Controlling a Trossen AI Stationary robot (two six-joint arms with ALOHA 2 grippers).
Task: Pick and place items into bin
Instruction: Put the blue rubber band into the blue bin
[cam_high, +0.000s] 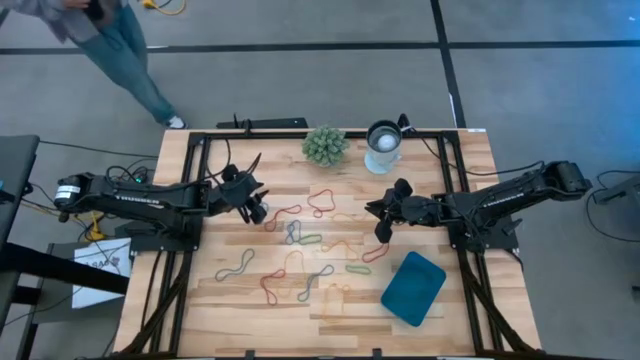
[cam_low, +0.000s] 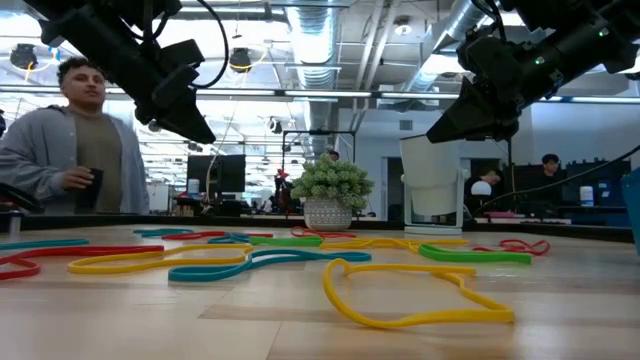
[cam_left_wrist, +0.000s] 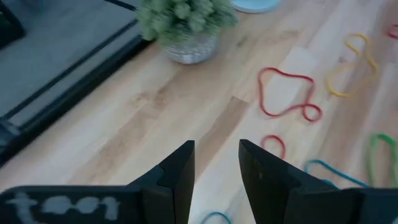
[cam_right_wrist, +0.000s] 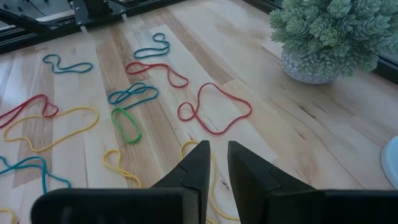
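Observation:
Several rubber-band loops (cam_high: 322, 203) in red, green, yellow, blue and orange lie flat and scattered over the middle of the wooden table; they also show in the right wrist view (cam_right_wrist: 214, 109). The teal bin (cam_high: 413, 288) rests on the table near its near right corner. My left gripper (cam_high: 258, 212) hovers above the bands' left side, its fingers (cam_left_wrist: 180, 168) a narrow gap apart and holding nothing. My right gripper (cam_high: 382, 228) hovers above the bands' right side, just beyond the bin, slightly open and holding nothing (cam_right_wrist: 219, 155). In the low view both grippers (cam_low: 195, 130) (cam_low: 450, 130) hang clear of the table.
A spiky green plant ball (cam_high: 325, 145) in a pot and a round white-and-metal cup (cam_high: 383, 147) stand at the far edge. A person (cam_high: 110, 40) stands beyond the table's far left corner. Bare wood lies along the near edge, left of the bin.

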